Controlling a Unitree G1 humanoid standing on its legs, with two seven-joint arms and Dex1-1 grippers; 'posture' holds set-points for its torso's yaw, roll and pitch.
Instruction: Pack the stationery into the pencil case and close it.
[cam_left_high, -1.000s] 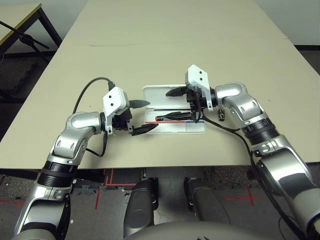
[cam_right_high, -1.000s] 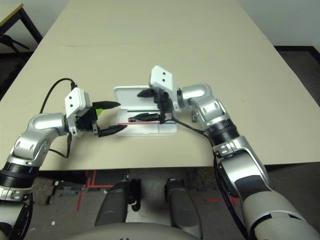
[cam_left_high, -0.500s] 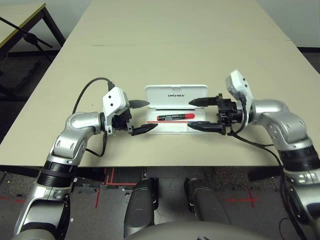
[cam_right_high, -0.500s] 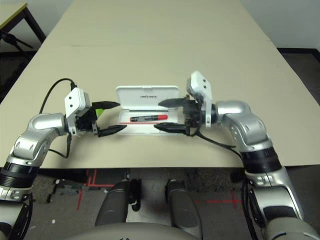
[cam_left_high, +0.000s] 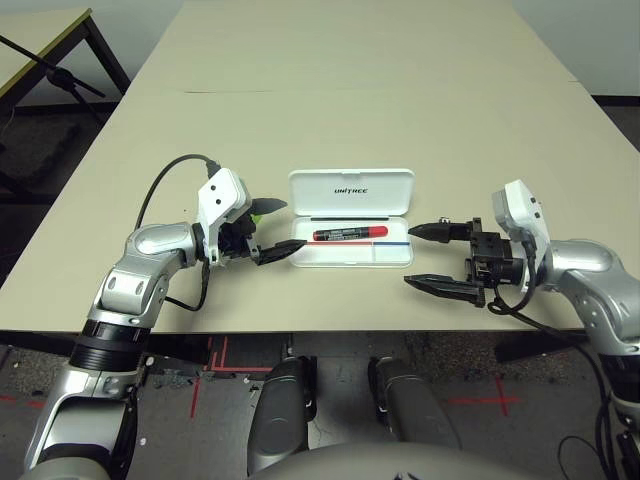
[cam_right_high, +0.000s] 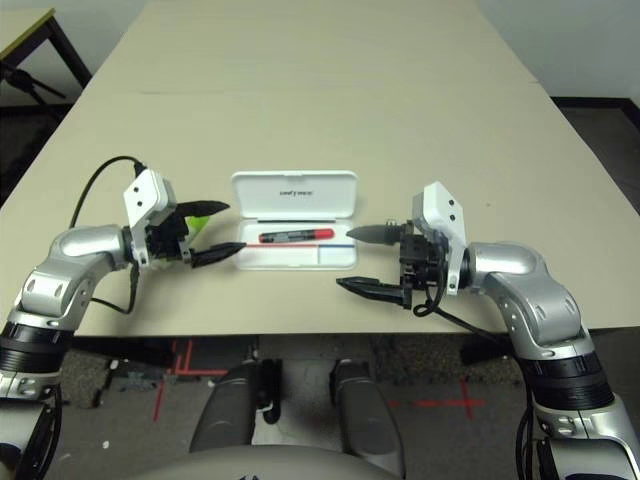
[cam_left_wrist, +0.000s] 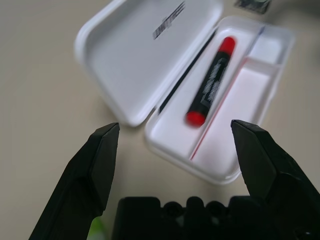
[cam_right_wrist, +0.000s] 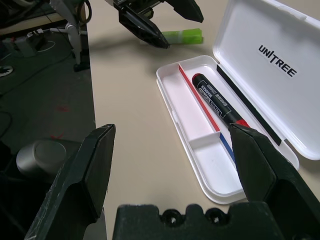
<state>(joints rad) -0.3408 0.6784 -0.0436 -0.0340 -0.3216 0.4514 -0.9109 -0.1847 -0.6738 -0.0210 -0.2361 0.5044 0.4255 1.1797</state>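
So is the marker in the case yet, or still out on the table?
In. The red marker lies in the tray of the open pencil case, along its rear compartment beside the raised lid.

The word "UNITREE" is showing in black capitals on the inner face of the open lid of the white pencil case (cam_right_wrist: 260, 95), and it is also appearing, smaller, on the lid behind the tray in the head views. White print is running along the black barrel of the red marker (cam_right_wrist: 216, 101) lying in the case, but it is too small to read.
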